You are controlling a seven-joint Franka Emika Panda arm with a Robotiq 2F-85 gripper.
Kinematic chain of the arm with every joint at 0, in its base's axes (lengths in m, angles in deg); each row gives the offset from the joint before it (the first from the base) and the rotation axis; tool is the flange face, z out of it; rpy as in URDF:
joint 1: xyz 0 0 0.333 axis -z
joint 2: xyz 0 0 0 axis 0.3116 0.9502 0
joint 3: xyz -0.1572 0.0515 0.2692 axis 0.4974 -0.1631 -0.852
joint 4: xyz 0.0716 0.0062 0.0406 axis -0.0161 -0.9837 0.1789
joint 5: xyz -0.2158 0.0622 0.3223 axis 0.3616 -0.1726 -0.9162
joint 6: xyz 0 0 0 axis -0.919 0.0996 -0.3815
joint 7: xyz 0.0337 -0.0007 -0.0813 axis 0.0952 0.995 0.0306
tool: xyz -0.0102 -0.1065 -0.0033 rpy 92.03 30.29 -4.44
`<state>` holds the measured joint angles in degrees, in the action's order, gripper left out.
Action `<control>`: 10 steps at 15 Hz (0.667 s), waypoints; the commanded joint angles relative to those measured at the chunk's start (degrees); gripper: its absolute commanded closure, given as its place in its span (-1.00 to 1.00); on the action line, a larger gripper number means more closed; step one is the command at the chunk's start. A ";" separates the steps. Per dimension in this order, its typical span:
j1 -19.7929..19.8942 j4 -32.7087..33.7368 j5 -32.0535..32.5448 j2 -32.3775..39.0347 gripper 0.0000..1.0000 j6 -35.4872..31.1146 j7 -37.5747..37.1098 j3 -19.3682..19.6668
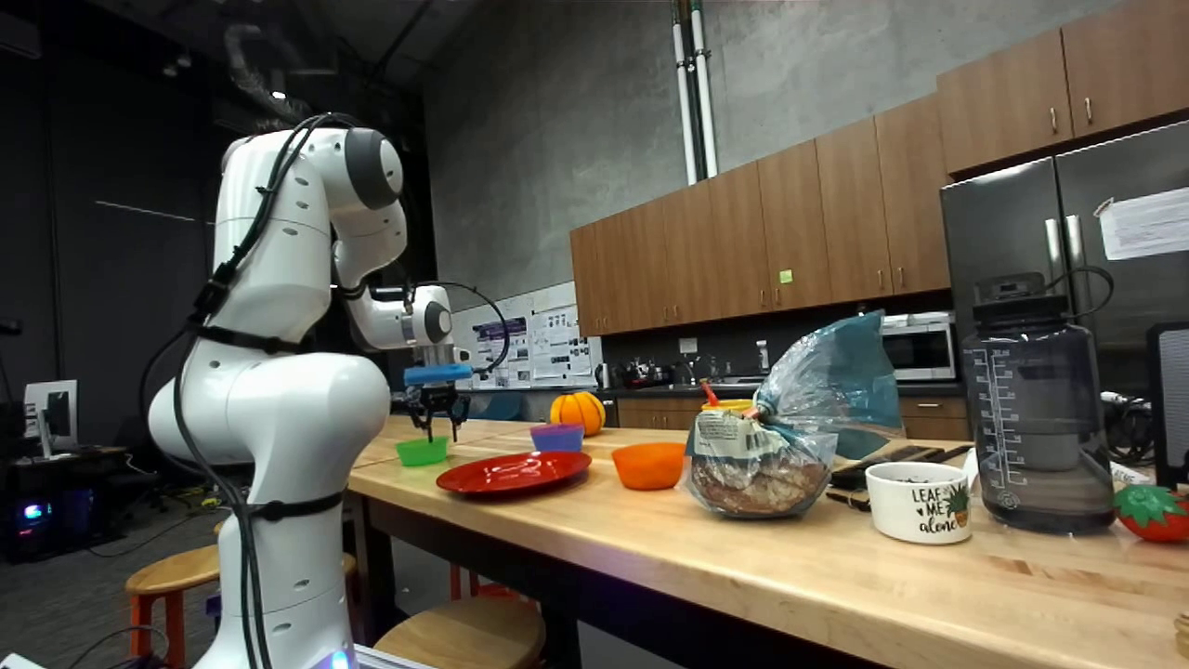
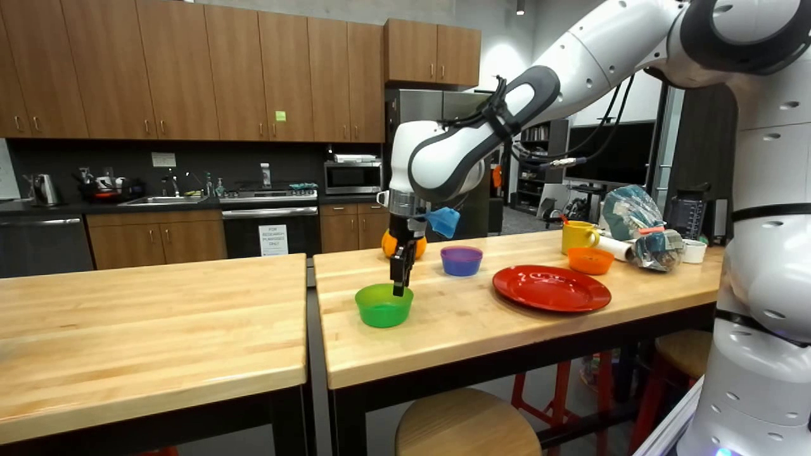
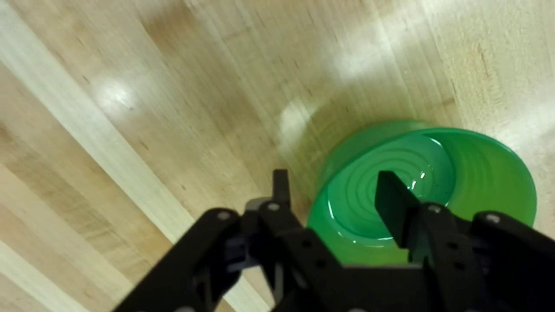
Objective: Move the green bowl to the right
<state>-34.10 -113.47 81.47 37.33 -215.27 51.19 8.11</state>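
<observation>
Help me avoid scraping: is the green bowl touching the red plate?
Apart: in an exterior view, wooden tabletop shows between the green bowl and red plate.

I'm watching my arm (image 1: 279,279) remotely: glossy wht shell (image 2: 583,57), rounded, dk-grey joint caps (image 1: 372,167), small grey ovals (image 2: 772,136) dotting it. Blk cables (image 1: 219,281) along it, blk straps (image 1: 297,506) round it. There's a bright-blue wrist pc (image 1: 437,373), then the blk gripper (image 3: 334,186) w/ grey screw heads (image 3: 273,206); blue light (image 1: 338,661) down low.
</observation>
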 commanded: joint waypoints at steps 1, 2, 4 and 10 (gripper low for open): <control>1.53 -0.19 -0.54 -1.09 0.57 0.40 -0.12 -0.60; 1.79 -0.41 -0.94 -1.37 0.70 0.45 0.10 -0.55; 2.50 -1.11 -2.42 -2.13 0.98 0.41 0.68 -0.43; 4.85 -4.83 -8.53 -7.83 0.98 -0.19 2.41 0.44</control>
<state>-30.68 -114.26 75.78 35.11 -215.23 51.69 8.22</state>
